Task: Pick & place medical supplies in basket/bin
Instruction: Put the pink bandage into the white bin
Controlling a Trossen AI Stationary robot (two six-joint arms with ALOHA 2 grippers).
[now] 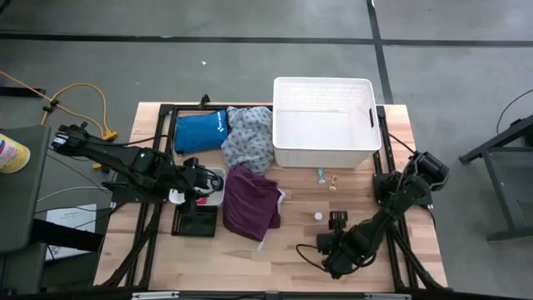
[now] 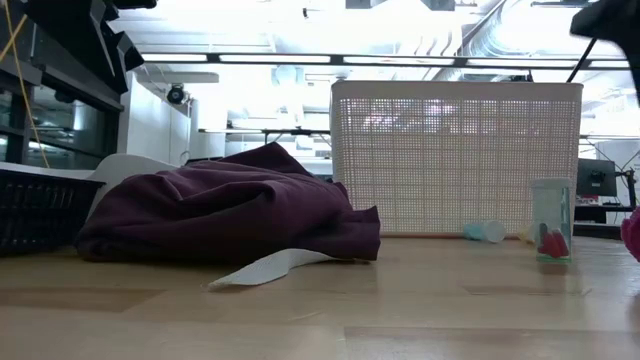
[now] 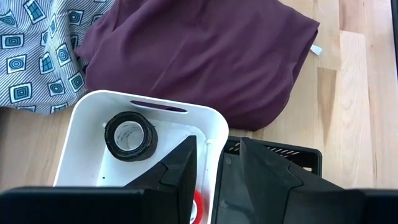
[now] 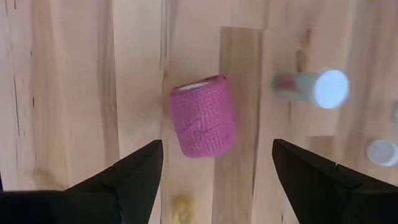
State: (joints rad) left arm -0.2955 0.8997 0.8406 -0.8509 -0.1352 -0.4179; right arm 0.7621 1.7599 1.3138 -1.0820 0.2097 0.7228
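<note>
Between the spread right gripper (image 4: 214,165) fingers lies a pink roll (image 4: 203,116).

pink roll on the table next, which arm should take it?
Right. The right gripper hangs open over the pink roll, which lies between its fingers' line. The left gripper is across the table at the small white tray, so it looks worse placed.

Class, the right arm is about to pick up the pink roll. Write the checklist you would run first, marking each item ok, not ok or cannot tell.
1. Right gripper open: ok, fingers spread wide.
2. Pink roll between the fingers' lines: ok, lying on its side on the table.
3. Roll free of neighbours: ok, the vial lies apart.
4. White basket has room: ok, looks empty.
5. Left gripper out of the way: ok, over the white tray.
</note>
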